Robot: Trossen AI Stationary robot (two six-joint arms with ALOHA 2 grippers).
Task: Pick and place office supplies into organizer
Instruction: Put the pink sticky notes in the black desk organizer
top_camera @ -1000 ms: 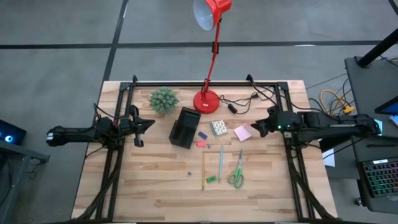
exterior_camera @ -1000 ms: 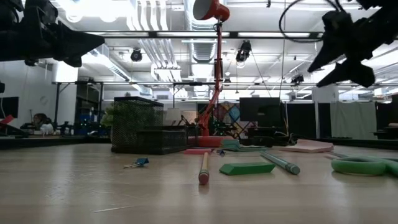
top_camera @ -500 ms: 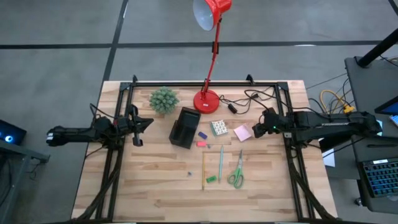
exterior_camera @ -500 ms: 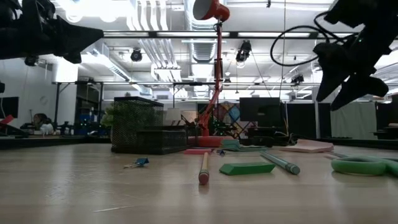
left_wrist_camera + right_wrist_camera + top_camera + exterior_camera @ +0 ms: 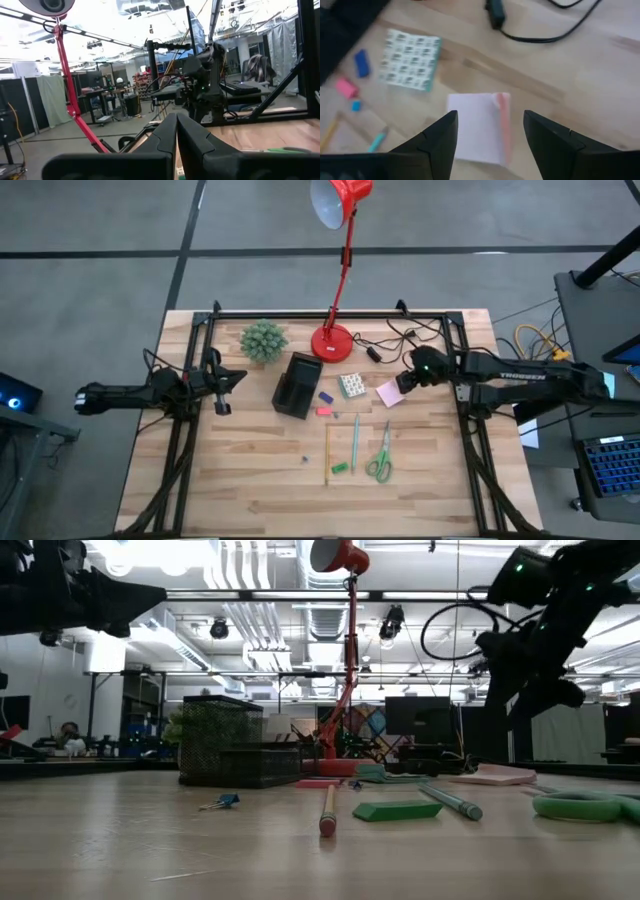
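we've got the right claw [image 5: 403,381] hanging right over the pink sticky-note pad [image 5: 390,393], fingers spread wide with nothing in them. in its wrist view the pad [image 5: 479,128] sits on the wood right between the two fingertips [image 5: 442,131], though we can't tell if they're touching it. just past the pad from the claw is the white dotted pad [image 5: 351,386], then a small blue piece [image 5: 324,396] and a pink piece [image 5: 323,410], and beyond those the black organizer [image 5: 297,385], well apart from the claw. nearer the table's [image 5: 250,480] front edge than the claw lie the green-handled scissors [image 5: 380,456], the green pen [image 5: 354,441], the yellow pencil [image 5: 327,452] and a little green piece [image 5: 340,468]. behind the claw a black cable [image 5: 392,339] runs toward the red desk lamp [image 5: 333,340], with the spiky green plant [image 5: 263,340] further along. the left claw [image 5: 228,380] waits way over on the far side of the organizer, fingers pressed together and empty.
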